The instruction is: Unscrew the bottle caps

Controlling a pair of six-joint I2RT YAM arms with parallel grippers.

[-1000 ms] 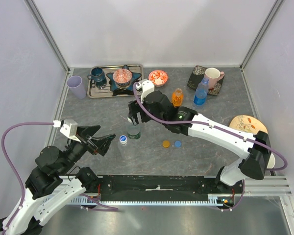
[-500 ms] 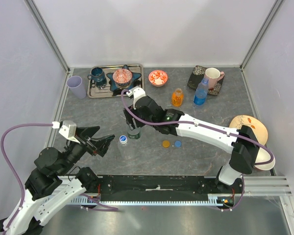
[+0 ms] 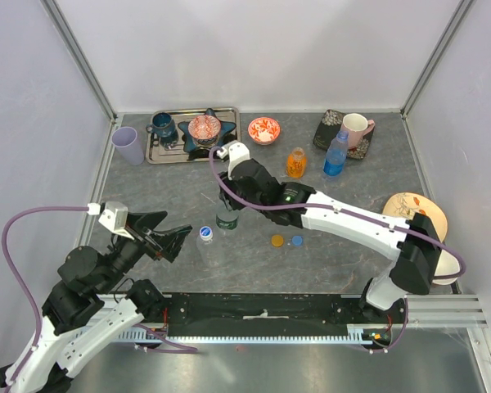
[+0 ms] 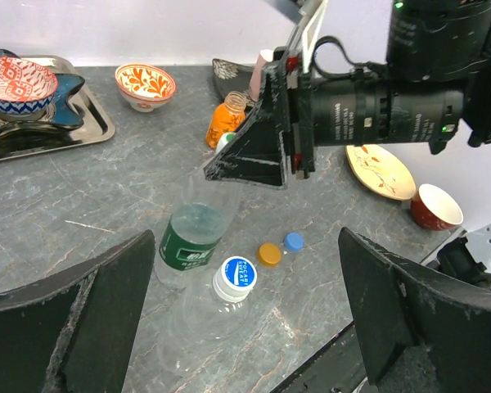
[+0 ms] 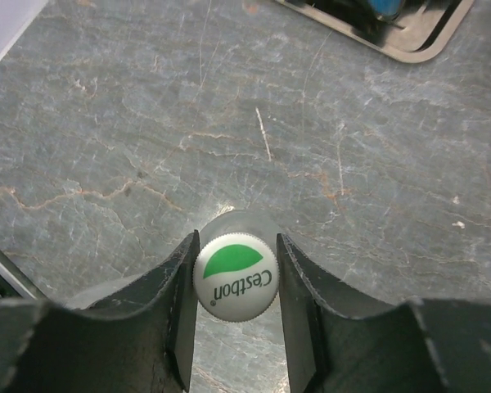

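Right pincer [image 5: 236, 246] slants down over the green-labelled bottle [image 4: 192, 246]. Its two fingers [image 5: 184, 311] sit on opposite sides of the green-and-white cap [image 5: 235, 276] and look pressed against it, so I take it as clamped on the cap. The bottle stands upright on the surface [image 3: 327, 262], with its long axis running vertically up into the pincer. The cap lies dead centre between the fingers rather than off to either side. As I read it, the coming move is a turn about that vertical line, and nothing needs re-aiming first.

Left pincer [image 3: 180, 241] is spread wide and holds nothing. It sits high, on the near-left side of the green-labelled bottle, pointing towards it but apart from it. It is the nearer free arm to the bottle's body. My guess is that with the body unheld, the whole bottle may spin along with its cap.

Just beside the green-labelled bottle on its near-left side is a second clear bottle topped by a blue-and-white cap [image 4: 237, 274], which lies between the bottle and the left pincer. A loose orange cap [image 4: 269, 254] and a loose blue cap [image 4: 294, 241] lie flat on the surface to the bottle's near-right. That suggests two caps are done, one is in hand and one is left.
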